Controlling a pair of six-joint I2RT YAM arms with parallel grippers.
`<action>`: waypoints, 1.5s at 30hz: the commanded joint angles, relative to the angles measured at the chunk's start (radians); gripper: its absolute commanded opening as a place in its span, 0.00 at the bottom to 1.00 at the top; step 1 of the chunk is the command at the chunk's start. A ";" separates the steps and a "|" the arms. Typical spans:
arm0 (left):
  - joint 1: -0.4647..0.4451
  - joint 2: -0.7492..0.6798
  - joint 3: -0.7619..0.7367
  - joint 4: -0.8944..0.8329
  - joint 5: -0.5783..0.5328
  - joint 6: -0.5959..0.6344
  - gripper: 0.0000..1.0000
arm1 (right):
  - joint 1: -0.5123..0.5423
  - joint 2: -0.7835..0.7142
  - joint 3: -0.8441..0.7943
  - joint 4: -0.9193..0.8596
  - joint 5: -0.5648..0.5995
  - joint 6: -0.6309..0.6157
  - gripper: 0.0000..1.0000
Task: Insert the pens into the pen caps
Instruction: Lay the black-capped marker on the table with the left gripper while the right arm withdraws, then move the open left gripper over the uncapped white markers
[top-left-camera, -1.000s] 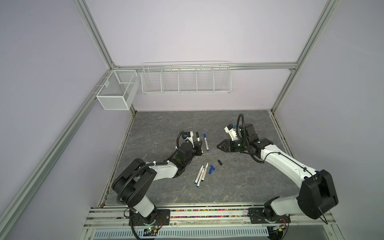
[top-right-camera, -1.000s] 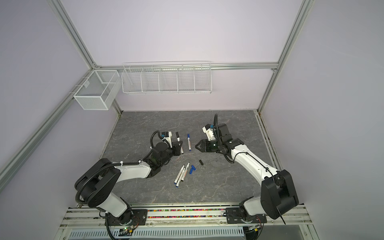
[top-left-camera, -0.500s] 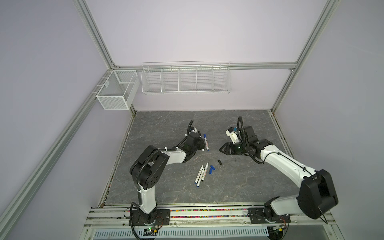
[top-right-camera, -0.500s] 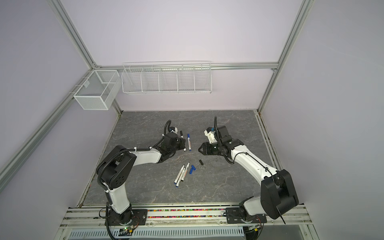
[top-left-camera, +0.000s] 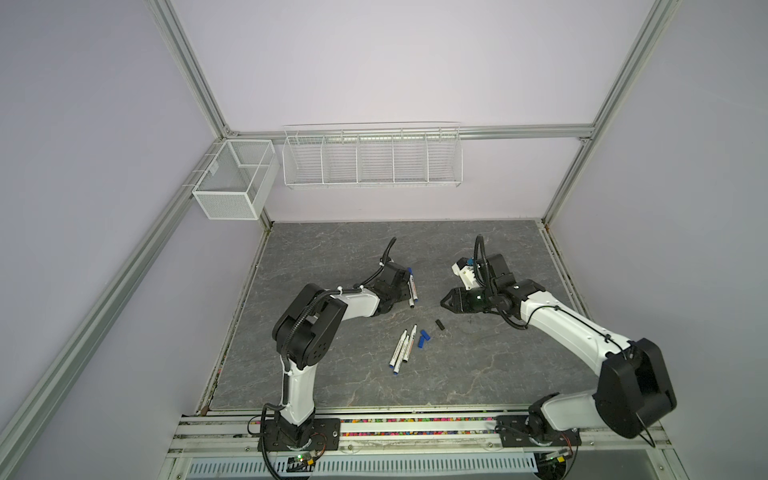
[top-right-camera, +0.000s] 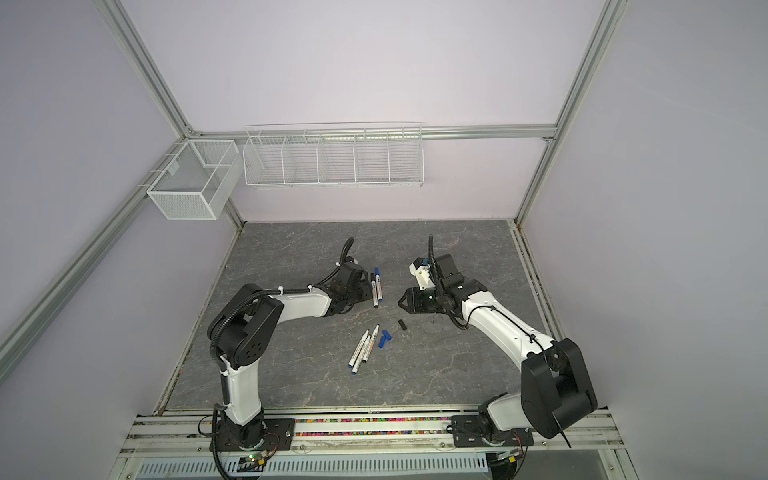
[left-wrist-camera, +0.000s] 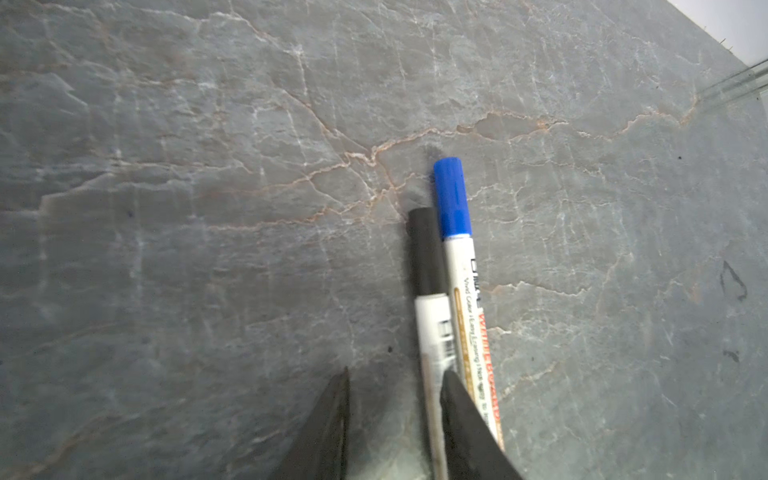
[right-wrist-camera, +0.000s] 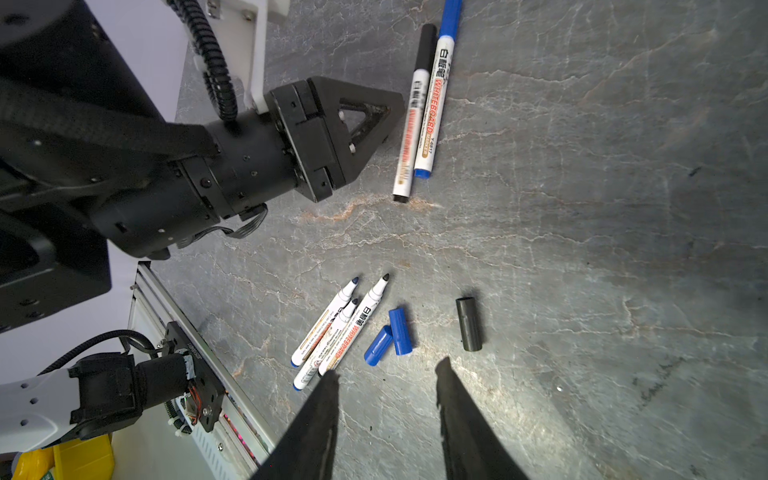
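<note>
Two capped pens lie side by side on the grey table, one black-capped (left-wrist-camera: 428, 291) (right-wrist-camera: 411, 116) and one blue-capped (left-wrist-camera: 455, 232) (right-wrist-camera: 434, 95) (top-left-camera: 411, 284). My left gripper (left-wrist-camera: 395, 372) stands open over them. The black-capped pen rests on the table just inside one finger (left-wrist-camera: 461, 415). Three uncapped pens (right-wrist-camera: 332, 332) (top-left-camera: 401, 349) (top-right-camera: 362, 347) lie together nearer the front. Beside them are two blue pen caps (right-wrist-camera: 388, 338) (top-left-camera: 424, 338) and a black pen cap (right-wrist-camera: 468, 324) (top-left-camera: 439, 325). My right gripper (right-wrist-camera: 388, 368) (top-left-camera: 444, 299) hangs open and empty above the loose caps.
A wire basket (top-left-camera: 232, 183) hangs on the left side frame and a long wire rack (top-left-camera: 372, 158) on the back frame, well above the table. The left arm's wrist (right-wrist-camera: 249, 158) sits close beside the capped pens. A rail with the arm bases (top-left-camera: 415, 428) runs along the front edge.
My left arm has swung toward the blue-capped pen, laid the black-capped pen beside it and opened its jaws. My right gripper has dropped slightly toward the loose caps.
</note>
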 joint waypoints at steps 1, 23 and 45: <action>0.004 0.013 0.019 -0.043 0.002 -0.020 0.38 | -0.001 -0.019 -0.022 -0.007 0.002 -0.018 0.42; -0.186 -0.476 -0.337 -0.436 -0.018 0.165 0.48 | -0.002 0.023 -0.022 0.017 -0.017 -0.018 0.41; -0.258 -0.498 -0.372 -0.476 0.041 0.214 0.46 | -0.002 0.035 -0.002 0.002 -0.019 -0.033 0.41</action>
